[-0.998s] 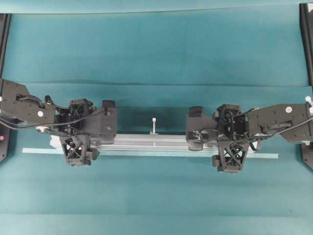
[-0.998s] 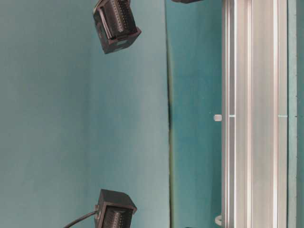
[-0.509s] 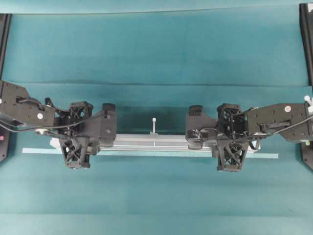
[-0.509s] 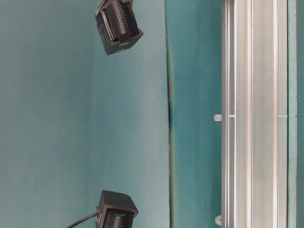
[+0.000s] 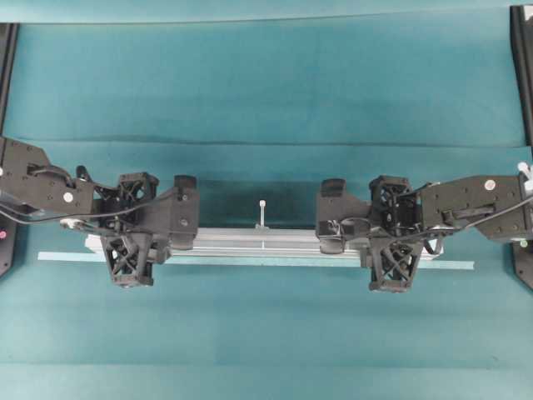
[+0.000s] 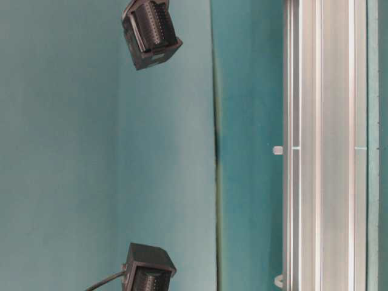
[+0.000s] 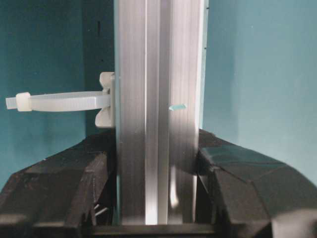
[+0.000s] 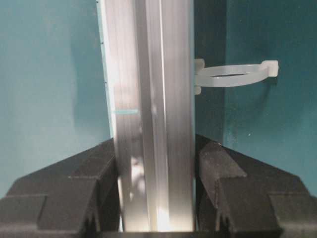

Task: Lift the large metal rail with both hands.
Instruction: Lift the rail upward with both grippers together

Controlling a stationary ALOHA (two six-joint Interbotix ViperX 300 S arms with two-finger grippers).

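Rail, large, grooved aluminium [image 5: 266, 243]: lay lengthwise on the teal tabletop [image 5: 266, 83], just beside a thin pale strip [image 5: 454, 265]. Left hand [image 7: 157, 173] clamped across one end portion, right hand [image 8: 156, 173] across the other, fingers pressed against both side faces. White cable tie [image 7: 59, 102] projected from one edge. Handling judgement: raise both hands together, evenly, keeping the rail level so neither grip twists or slips.

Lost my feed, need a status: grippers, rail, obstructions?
Left gripper and right gripper shut on the rail. Rail on the table, not lifted. Nothing blocking.
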